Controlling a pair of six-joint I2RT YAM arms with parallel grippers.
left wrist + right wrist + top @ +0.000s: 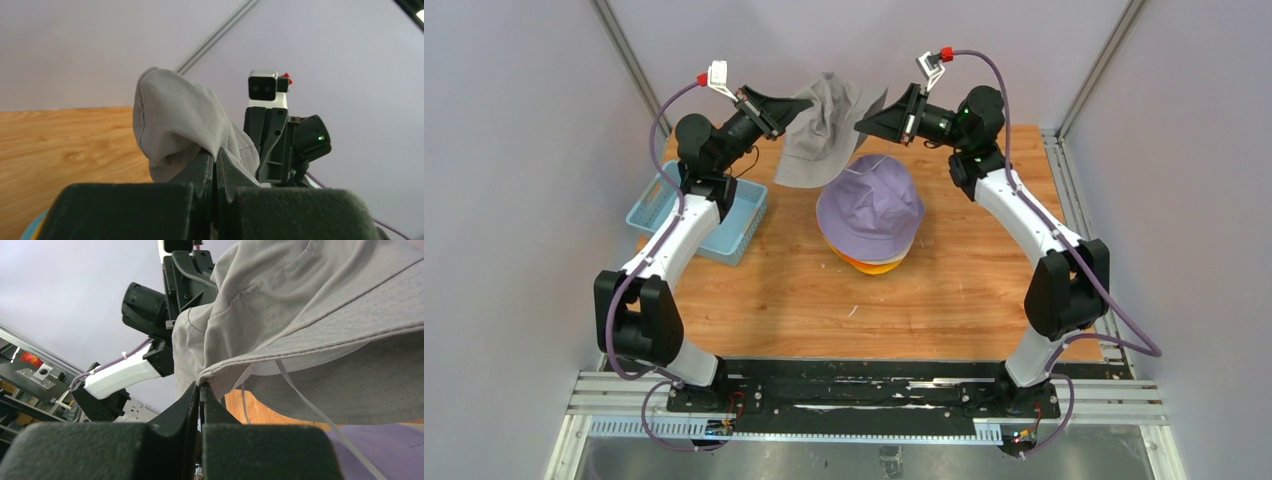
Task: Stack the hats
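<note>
Airborne grey hat [824,135] between left end effector [808,101], right end effector [860,126], both grasping it

The soft grey fabric bucket hat [824,130] is a plain pale grey with a white chin cord [310,405], and the dark charcoal fingers [200,175] at its brim look almost black. Below it, the floppy lavender fabric bucket hat [871,205] shows an orange hat brim [879,267] underneath, against the honey-brown grained wooden bench [824,300]. The slotted plastic basket [734,225] is light blue, and the arms [674,240] are black and white with purple cables [1114,310].
</note>
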